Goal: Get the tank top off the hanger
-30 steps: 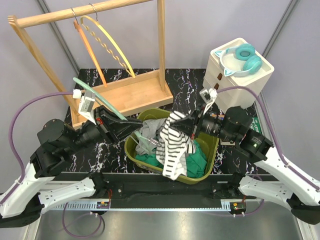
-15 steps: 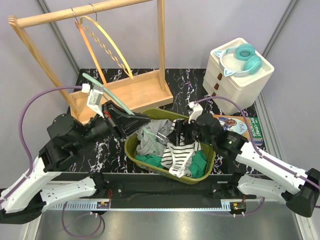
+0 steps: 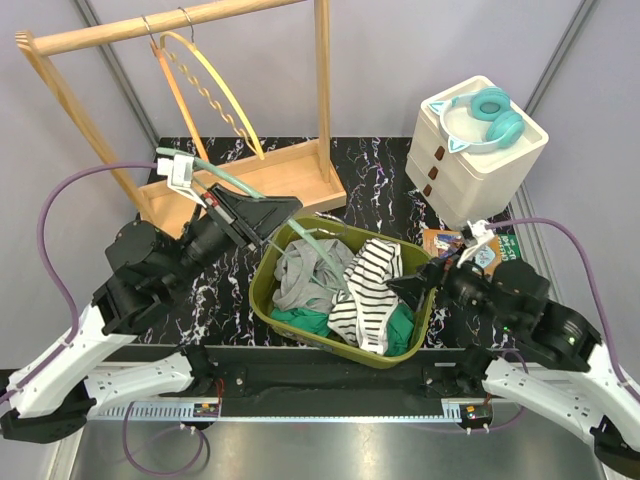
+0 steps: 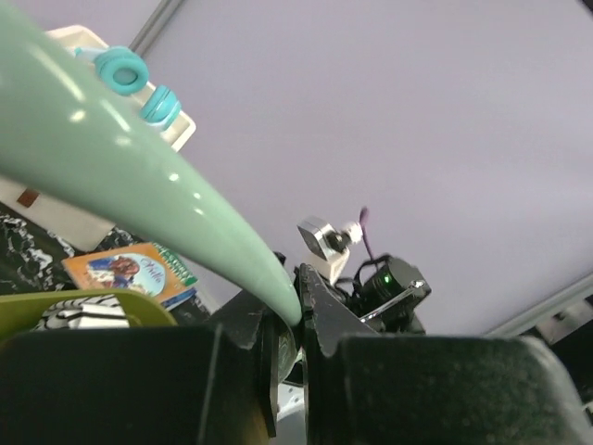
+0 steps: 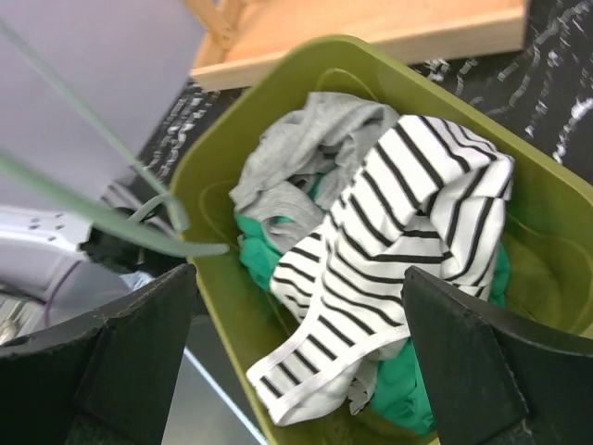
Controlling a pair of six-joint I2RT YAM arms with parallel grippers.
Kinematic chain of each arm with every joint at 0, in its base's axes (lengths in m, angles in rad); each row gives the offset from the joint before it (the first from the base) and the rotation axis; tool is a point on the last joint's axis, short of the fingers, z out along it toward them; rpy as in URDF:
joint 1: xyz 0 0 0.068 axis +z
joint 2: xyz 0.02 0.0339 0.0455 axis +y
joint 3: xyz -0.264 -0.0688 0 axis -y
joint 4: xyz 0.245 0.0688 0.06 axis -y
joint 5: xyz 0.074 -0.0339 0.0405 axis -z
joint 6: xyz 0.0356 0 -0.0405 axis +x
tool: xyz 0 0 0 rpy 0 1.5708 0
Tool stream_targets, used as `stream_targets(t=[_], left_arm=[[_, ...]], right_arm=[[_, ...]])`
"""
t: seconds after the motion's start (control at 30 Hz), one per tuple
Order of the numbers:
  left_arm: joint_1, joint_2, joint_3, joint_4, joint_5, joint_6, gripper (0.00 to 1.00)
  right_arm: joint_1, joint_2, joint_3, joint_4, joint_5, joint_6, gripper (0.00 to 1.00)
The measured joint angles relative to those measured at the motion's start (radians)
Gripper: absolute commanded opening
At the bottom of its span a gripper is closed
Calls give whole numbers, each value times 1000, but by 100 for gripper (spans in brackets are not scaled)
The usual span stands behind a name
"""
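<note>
**Freeing the garment: the separation stage.** The left claw [image 3: 285, 208] is clenched on the pale green hanger [image 3: 215, 172]. The left wrist view shows the hanger's arm pinched between the two fingers. The black-and-white striped tank top [image 3: 368, 285] lies crumpled in the olive laundry basket [image 3: 258, 295] on the table, on top of a grey garment [image 3: 300, 270] and a green garment [image 3: 300, 318]. No strap can be seen looped over the hanger, so the top appears to be free of it.

The right claw [image 3: 415, 288] hangs at the basket's right rim. Its fingers are spread wide and hold nothing, as the right wrist view confirms.

The hanger's lower end and hook reach over the basket, well above the garments. The step is best finished by drawing the hanger up and away along its own length rather than sweeping it sideways, so the hook does not catch any of the fabric. The grip on the hanger should stay firm, since its arm looks smooth and glossy and could pivot between the fingers. The right claw is best kept spread and clear of the striped cloth, so that it does not drag the top back out of the basket.
</note>
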Motion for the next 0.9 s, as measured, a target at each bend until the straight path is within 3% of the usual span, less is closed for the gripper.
stream_targets(t=[0.17, 0.37, 0.5, 0.63, 0.7, 0.73, 0.77, 0.83, 0.9], left_arm=[[0, 14, -13, 71, -41, -79, 0], [0, 56, -39, 134, -58, -190, 0], [0, 76, -64, 148, -68, -260, 0], [0, 66, -101, 190, -88, -319, 0], [0, 59, -119, 212, -98, -336, 0], [0, 56, -127, 224, -101, -344, 0], [0, 54, -138, 240, -105, -351, 0], [4, 59, -158, 262, -146, -367, 10], [8, 80, -170, 291, -160, -406, 32]], right_arm=[[0, -44, 12, 27, -154, -39, 98], [0, 37, -28, 242, -432, -84, 90], [0, 81, -79, 341, -483, -111, 66], [0, 60, -151, 387, -473, -128, 56], [0, 29, -191, 410, -466, -129, 45], [0, 4, -215, 425, -462, -129, 19], [0, -18, -237, 437, -456, -128, 4], [5, -63, -275, 494, -472, -162, 0], [20, -107, -288, 511, -478, -158, 0]])
